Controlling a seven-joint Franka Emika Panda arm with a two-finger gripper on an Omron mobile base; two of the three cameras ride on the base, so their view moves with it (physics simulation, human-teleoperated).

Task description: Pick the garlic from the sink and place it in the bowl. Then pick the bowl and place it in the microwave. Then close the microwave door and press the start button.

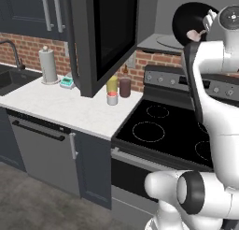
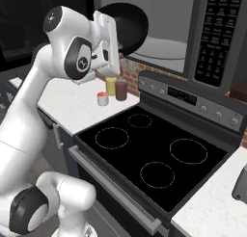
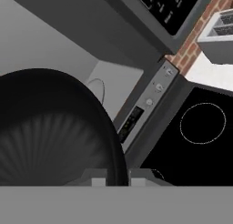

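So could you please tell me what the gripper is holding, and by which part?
The gripper is shut on the bowl, pinching its rim; the garlic sits inside.

White arm [image 2: 29, 115] of rounded glossy segments; dark grey rings at the joints; round dark-rimmed cap [image 1: 229, 17] at the wrist; flat white hand block [image 2: 107, 38]; bulbous white base link [image 1: 186, 196].

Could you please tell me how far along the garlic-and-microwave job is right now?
Done: the garlic sits in the bowl. In hand: the gripper holds the bowl's rim, raised at the open microwave. Left: setting it inside, closing the microwave door, pressing start.
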